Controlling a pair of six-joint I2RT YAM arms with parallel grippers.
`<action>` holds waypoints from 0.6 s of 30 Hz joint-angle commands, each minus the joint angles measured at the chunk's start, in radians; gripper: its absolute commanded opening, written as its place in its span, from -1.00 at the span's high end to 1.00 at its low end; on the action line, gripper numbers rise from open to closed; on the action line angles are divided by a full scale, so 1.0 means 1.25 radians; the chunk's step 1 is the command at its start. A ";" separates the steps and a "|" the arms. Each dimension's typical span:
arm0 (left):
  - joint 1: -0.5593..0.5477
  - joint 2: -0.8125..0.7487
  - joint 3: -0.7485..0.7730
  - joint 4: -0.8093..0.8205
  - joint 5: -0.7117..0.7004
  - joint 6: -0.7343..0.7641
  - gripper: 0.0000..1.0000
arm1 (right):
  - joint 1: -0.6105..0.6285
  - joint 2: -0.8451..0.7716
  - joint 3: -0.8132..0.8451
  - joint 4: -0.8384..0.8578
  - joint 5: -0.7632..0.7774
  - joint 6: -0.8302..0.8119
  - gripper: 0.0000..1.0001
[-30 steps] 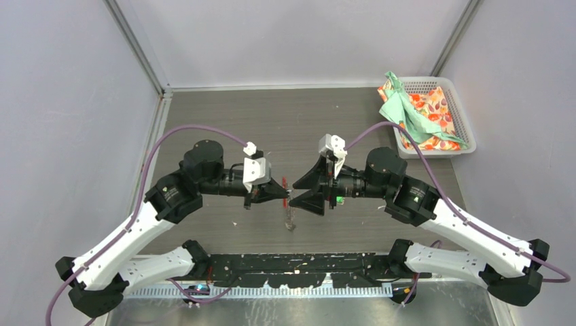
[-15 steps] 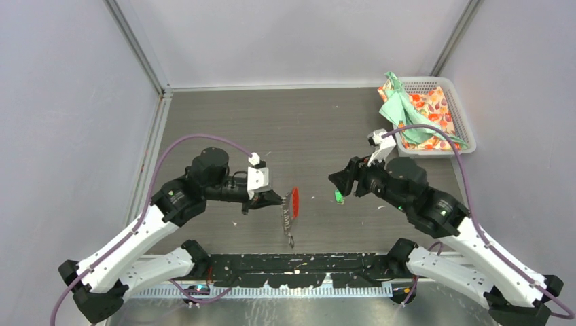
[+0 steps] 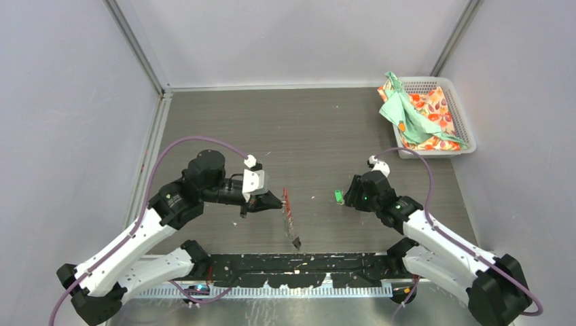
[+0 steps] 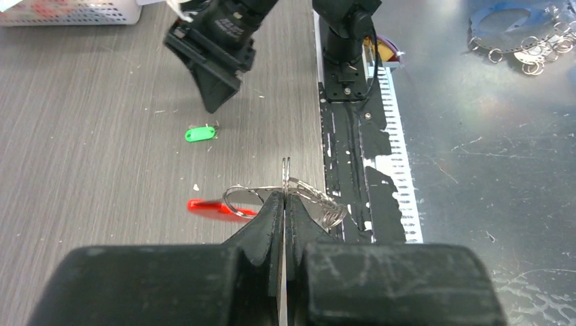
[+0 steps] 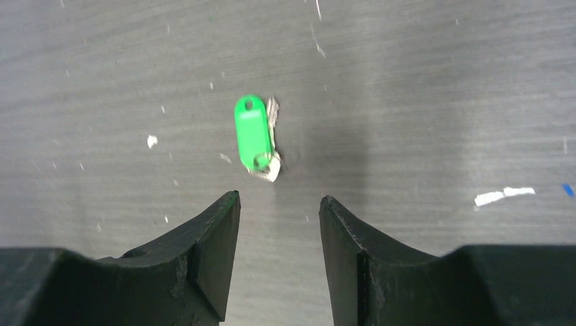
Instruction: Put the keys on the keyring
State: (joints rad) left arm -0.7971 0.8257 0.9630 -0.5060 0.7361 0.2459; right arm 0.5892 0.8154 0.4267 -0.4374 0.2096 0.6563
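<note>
The left end effector (image 4: 284, 197) is closed tight on the keyring (image 4: 312, 200), pinching its thin wire loop. The red tab (image 4: 206, 206) sticks out to one side, and the rest of the keyring hangs down from the grip. A small dark thing (image 3: 296, 241) sits at its low end. It may be the black key, but it is too small to tell. The grip is on thin wire, so the keyring could slip or turn if anything bumps it. Then the loop would not face the right way for a key.

The green key (image 5: 255, 132) lies flat on the table (image 5: 441, 81), near the keyring but apart from it. The right end effector (image 5: 278, 200) hovers just over it, open and holding nothing. The key is a little ahead of the jaws, not between them. If the jaws close here, they could miss it. The key is tiny and flat, so the jaws could also push it away across the table or scrape the top. If they grab only the green tag, the metal part may dangle and be hard to thread onto the loop.
</note>
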 commanded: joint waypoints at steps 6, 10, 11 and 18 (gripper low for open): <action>0.003 -0.022 0.004 0.059 0.044 -0.022 0.99 | -0.091 0.196 -0.022 0.323 -0.151 0.055 0.10; 0.003 -0.026 0.008 0.056 0.048 -0.022 0.99 | -0.092 0.201 -0.023 0.295 -0.147 0.061 0.11; 0.003 -0.026 0.010 0.055 0.049 -0.023 0.99 | -0.092 0.195 -0.023 0.286 -0.146 0.060 0.12; 0.003 -0.034 0.011 0.059 0.047 -0.024 0.99 | -0.092 0.165 -0.053 0.248 -0.170 0.087 0.17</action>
State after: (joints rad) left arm -0.7971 0.8101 0.9588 -0.4889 0.7692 0.2329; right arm 0.4801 1.0504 0.3885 -0.1329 0.0296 0.7231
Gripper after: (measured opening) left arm 0.010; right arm 0.430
